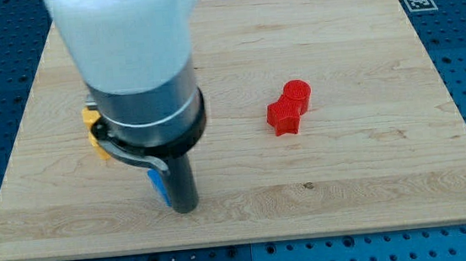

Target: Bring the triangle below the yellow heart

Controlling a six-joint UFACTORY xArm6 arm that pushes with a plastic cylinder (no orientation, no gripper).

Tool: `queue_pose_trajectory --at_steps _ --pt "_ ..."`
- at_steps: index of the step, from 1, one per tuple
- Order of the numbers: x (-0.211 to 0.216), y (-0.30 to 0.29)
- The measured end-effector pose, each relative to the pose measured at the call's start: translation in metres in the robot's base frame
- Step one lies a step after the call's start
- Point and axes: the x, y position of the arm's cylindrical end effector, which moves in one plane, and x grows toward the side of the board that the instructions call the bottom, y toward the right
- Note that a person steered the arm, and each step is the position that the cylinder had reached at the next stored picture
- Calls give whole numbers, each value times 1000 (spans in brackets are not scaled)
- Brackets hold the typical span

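Note:
My tip (186, 207) rests on the wooden board near the view's bottom left. A blue block (159, 188), mostly hidden behind the rod, touches its left side; its shape cannot be made out. A yellow block (95, 136), partly hidden by the arm's body, lies up and to the left of the tip; only its left edge shows.
A red block (289, 109) of rounded shape lies right of the board's centre. The wooden board (347, 180) sits on a blue perforated table. A black-and-white marker tag (417, 1) is at the board's top right corner.

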Motion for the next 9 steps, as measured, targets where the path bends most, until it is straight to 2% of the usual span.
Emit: queue_pose_trajectory --at_steps 2,4,5,6,7,8,9 --pt "-7 17" --pt "-14 -58" --pt "-14 -58" --pt "-15 -22" --pt "-35 -8" --pt "-58 -19" --pt "-57 -31"
